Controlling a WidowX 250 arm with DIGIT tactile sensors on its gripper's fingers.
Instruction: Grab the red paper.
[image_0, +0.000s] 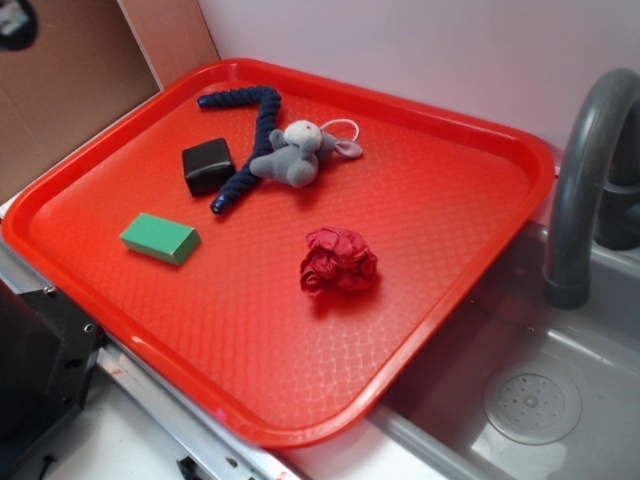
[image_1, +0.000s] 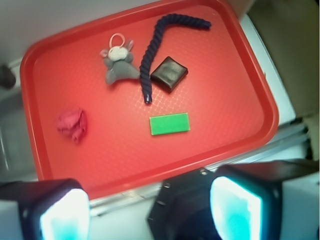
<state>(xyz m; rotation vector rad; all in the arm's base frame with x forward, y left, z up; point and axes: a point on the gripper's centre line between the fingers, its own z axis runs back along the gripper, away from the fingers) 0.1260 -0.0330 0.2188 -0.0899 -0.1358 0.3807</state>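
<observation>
Gripper (image_1: 150, 207) spread and empty, apparently high above; steer toward the red paper (image_1: 71, 124) at frame left, centre, then descend.

One red paper (image_0: 339, 260), plush mouse (image_0: 297, 152), rope (image_0: 247, 135), black block (image_0: 207, 165), green block (image_0: 160, 238), tray (image_0: 440, 190).

place: toy kitchen set | evidence: grey sink basin (image_0: 540, 400), grey faucet (image_0: 585, 170), plain wall (image_0: 400, 40)
</observation>
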